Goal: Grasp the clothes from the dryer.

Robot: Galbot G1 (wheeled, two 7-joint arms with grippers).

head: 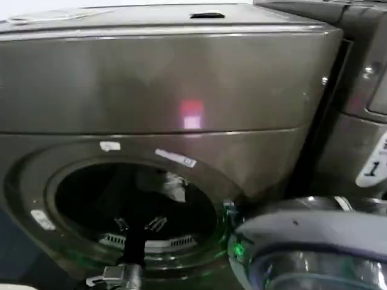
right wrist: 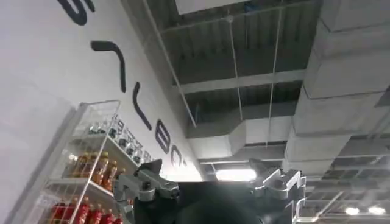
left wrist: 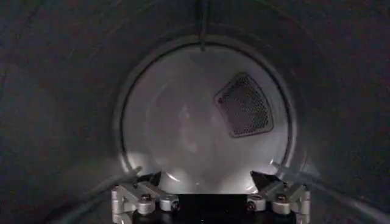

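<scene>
The dryer [head: 181, 78] is a big dark bronze-grey front-loader with a red-pink light [head: 191, 113] and an open round porthole [head: 136, 205]. My left arm reaches in through the porthole. Its gripper [head: 139, 225] is inside the drum, open, with nothing between its fingers. In the left wrist view the left gripper [left wrist: 206, 178] faces the drum's pale back wall [left wrist: 183, 122]. A whitish patch [head: 174, 185] shows deep in the drum; I cannot tell whether it is the clothes. My right gripper [right wrist: 206, 167] points up at the ceiling, open and holding nothing.
A dark mesh vent [left wrist: 244, 105] sits on the drum's back wall. Another grey machine [head: 363, 121] stands close on the right. The dryer's open door stands in front of it. A wire shelf of bottles [right wrist: 85, 176] stands by a lettered wall.
</scene>
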